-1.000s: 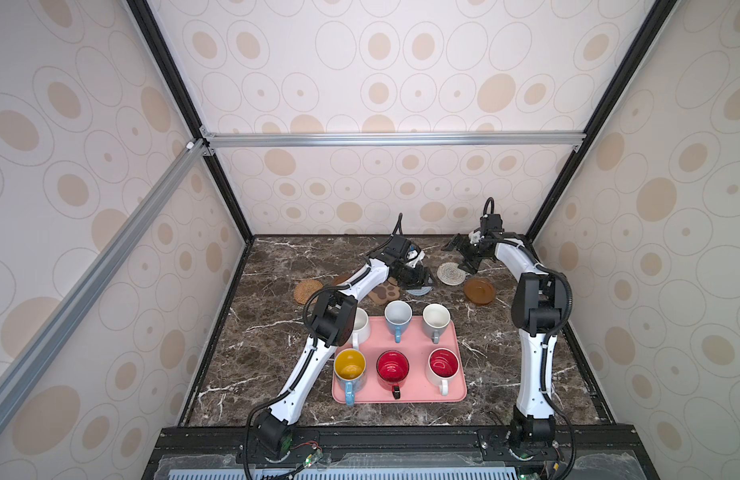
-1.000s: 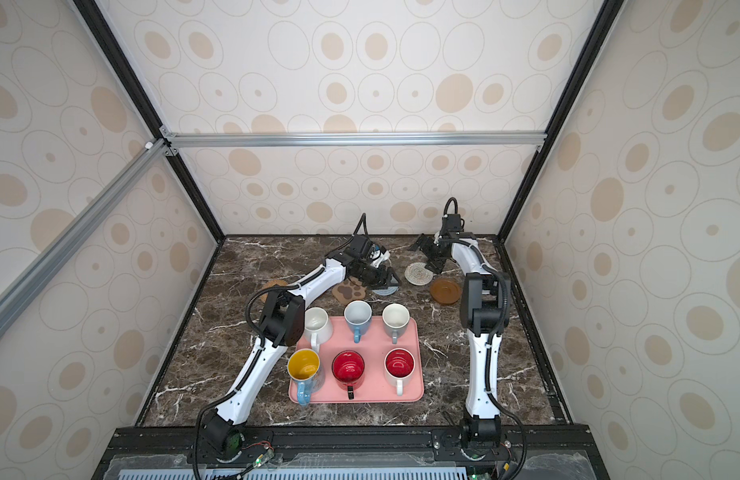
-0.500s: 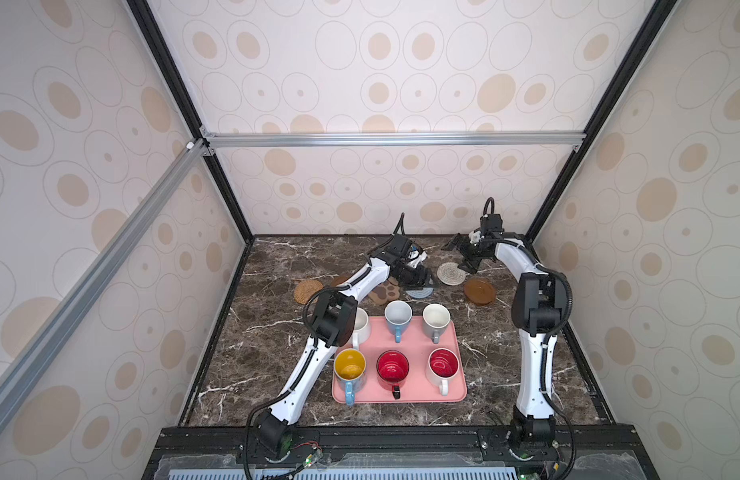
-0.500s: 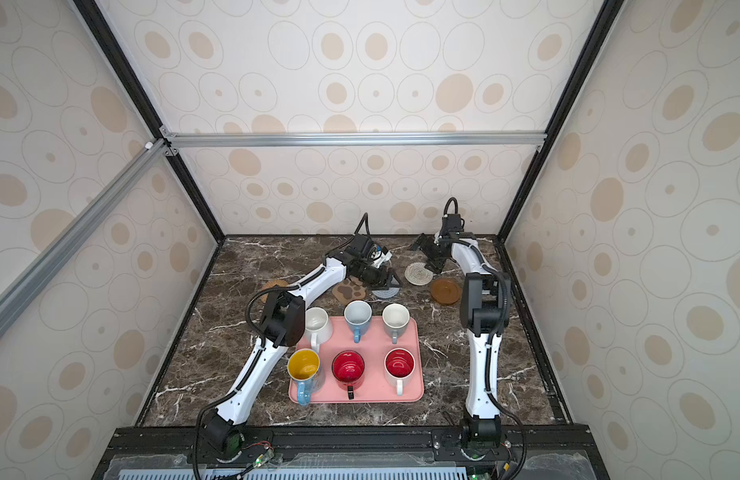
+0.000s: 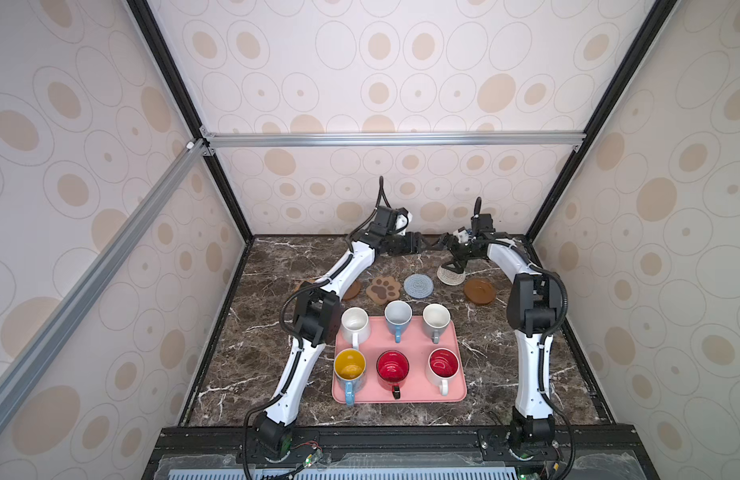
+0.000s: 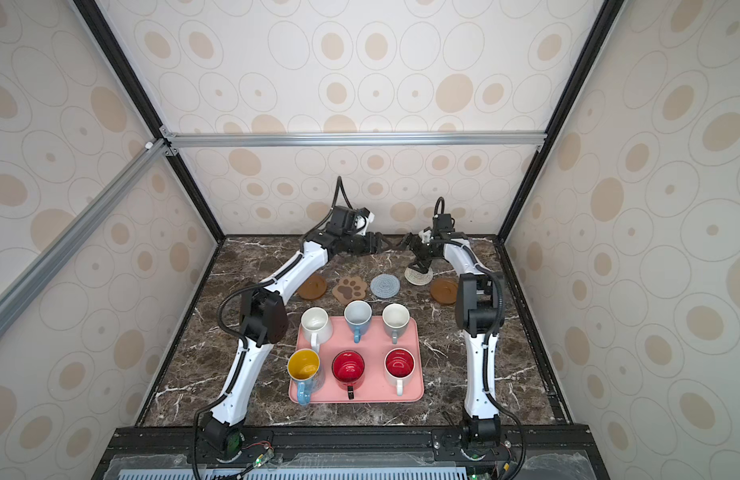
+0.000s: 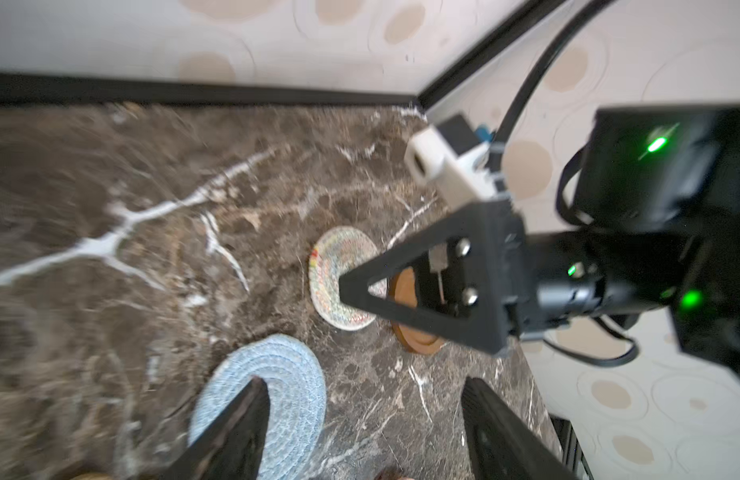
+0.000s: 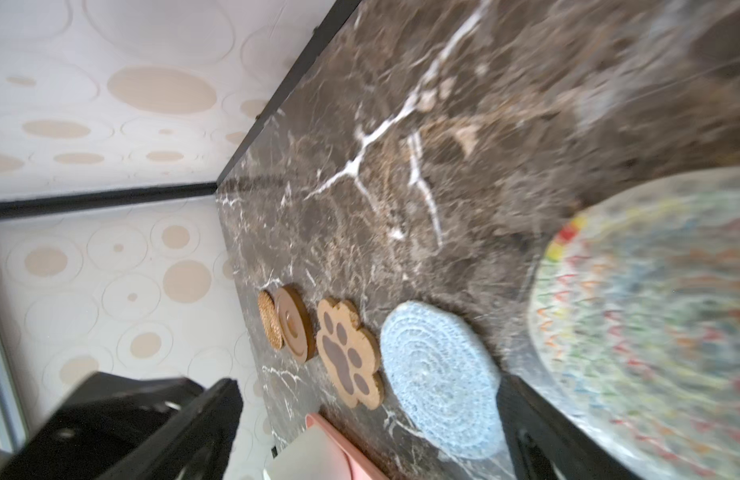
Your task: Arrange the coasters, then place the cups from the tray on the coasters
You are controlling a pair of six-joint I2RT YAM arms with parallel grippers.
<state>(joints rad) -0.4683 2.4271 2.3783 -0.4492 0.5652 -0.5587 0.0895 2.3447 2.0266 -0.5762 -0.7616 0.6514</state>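
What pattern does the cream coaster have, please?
Multicoloured zigzag flecks on the coaster, clearest in the right wrist view.

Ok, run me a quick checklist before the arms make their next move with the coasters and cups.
Left gripper open, empty: ok.
Right gripper open over cream coaster: ok.
Right gripper clear of it: cannot tell.
Rattan coaster apart from wooden disc: cannot tell.
Row straight: not ok, cream coaster sits farther back.
Six cups on tray: ok.
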